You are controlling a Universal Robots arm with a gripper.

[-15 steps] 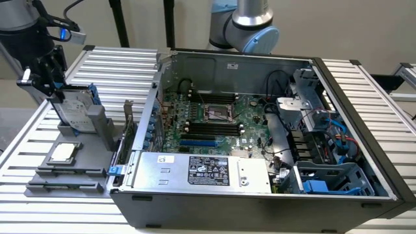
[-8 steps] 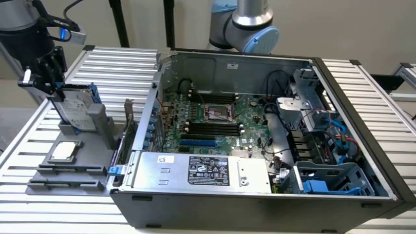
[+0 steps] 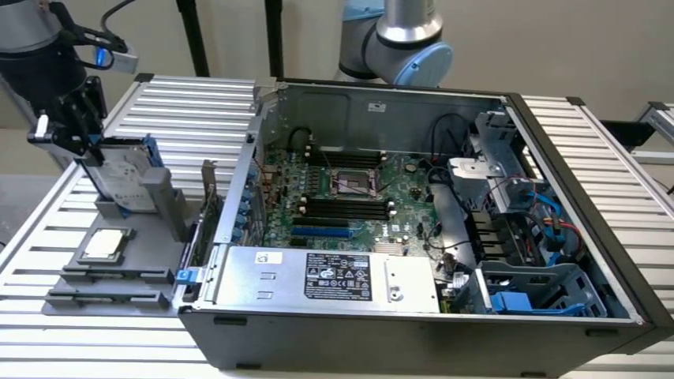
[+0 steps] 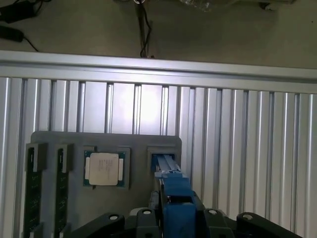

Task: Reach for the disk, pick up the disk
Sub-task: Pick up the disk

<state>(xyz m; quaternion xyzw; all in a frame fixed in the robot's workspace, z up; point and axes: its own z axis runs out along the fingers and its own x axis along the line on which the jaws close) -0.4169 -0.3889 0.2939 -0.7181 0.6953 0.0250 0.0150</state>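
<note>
Gripping, exterior view: hand (image 3: 87, 150) closed on the upper edge of the disk (image 3: 126, 178); disk upright in grey holder (image 3: 147, 254) on the desk (image 3: 31, 237), at the exterior view's left of the computer case (image 3: 348, 332) | wrist view: jaws pressed on both sides of the disk's blue rail (image 4: 174, 191), square chip (image 4: 104, 168) beside it.

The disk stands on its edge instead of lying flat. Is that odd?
Not really: the disk stands on edge in a slot of the grey holder, with the hand gripping its top. Nothing looks spilled or broken.
</note>
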